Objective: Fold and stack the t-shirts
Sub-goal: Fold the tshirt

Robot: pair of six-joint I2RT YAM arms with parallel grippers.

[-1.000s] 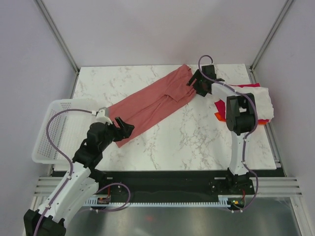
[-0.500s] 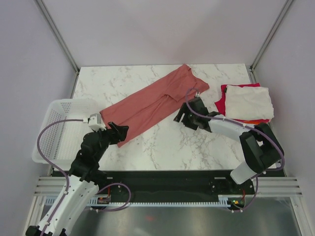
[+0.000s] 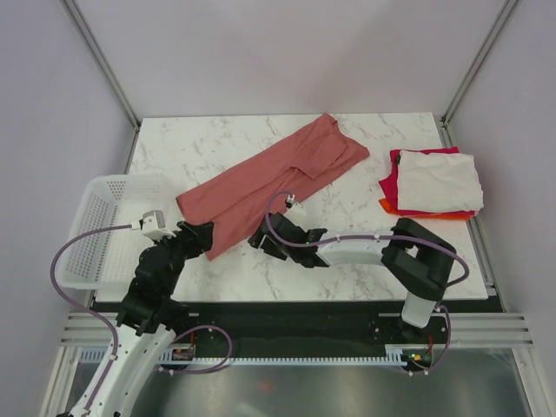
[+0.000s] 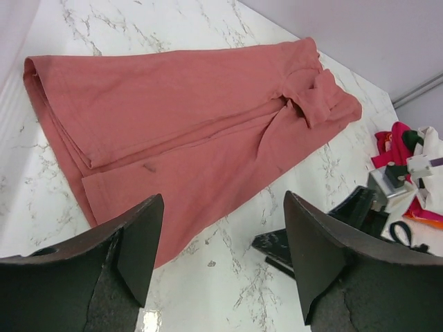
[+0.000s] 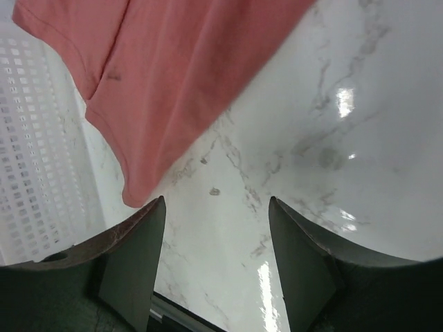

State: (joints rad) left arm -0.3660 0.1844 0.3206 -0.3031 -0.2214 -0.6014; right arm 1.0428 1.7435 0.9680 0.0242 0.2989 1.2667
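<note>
The salmon-red t-shirt point(image 3: 269, 174) is lying unmoved, slantwise across the marble table point(image 3: 217, 139), with the folded stack point(image 3: 430, 184) of shirts sitting at the right edge. The right gripper point(image 3: 263, 239), having swung over from the shirt's far end, is hovering just beside its near hem, jaws apart and empty. The left gripper point(image 3: 201, 234), drawn slightly back, is also gaping wide on nothing.

The top camera looks down from high up on the near side at the whole white marble table point(image 3: 217, 148). The left wrist camera sits well above the table, facing far right. The right wrist camera, closer, faces left. All three see the long salmon-red cloth shirt point(image 3: 261, 178).
</note>
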